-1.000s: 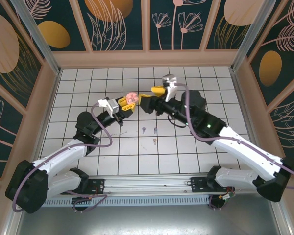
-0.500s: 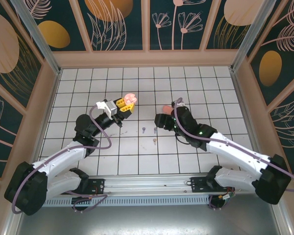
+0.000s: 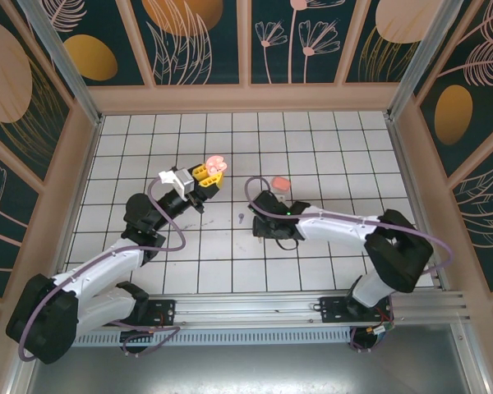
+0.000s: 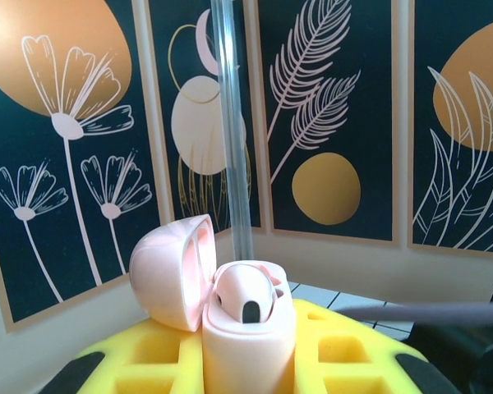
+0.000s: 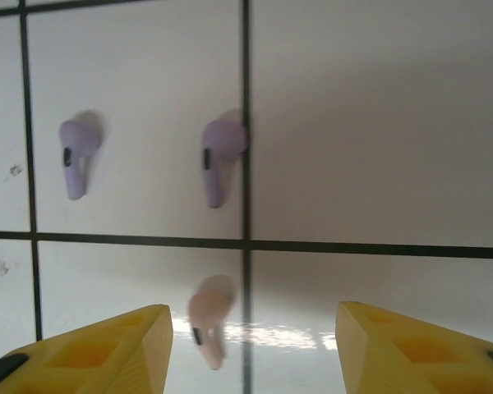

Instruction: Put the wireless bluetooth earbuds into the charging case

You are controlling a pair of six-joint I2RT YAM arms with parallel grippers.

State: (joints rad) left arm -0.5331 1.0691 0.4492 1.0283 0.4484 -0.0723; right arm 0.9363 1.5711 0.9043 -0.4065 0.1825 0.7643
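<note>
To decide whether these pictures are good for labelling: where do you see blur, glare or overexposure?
Right wrist view: lilac earbuds fairly sharp, pale pink earbud soft, a glare streak on the tile beside it, yellow fingertips blurred. Left wrist view: pink case clear, grey cable at the right smeared. Top external view: the pink case looks washed out.

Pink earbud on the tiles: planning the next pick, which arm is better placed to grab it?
Right. The right fingers, open, hang over the pink earbud; the left fingers are shut on the open pink case.
</note>
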